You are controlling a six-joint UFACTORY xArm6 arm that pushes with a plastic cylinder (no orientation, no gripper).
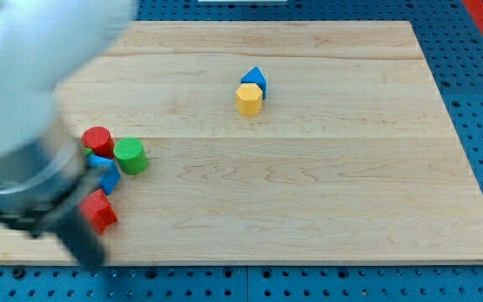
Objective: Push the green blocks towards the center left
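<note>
A green cylinder (130,156) stands at the board's left side, about mid-height. It touches a red cylinder (97,140) on its left and a blue block (105,172) below it. A second red block (99,211) lies lower down. My arm is a large blur over the view's left. Its dark rod runs down to my tip (95,261) near the board's bottom left edge, just below the lower red block and well below the green cylinder. The arm hides anything further left.
A blue triangular block (255,78) and a yellow hexagonal block (248,98) touch each other at the upper middle of the wooden board (325,193). A blue pegboard surface surrounds the board.
</note>
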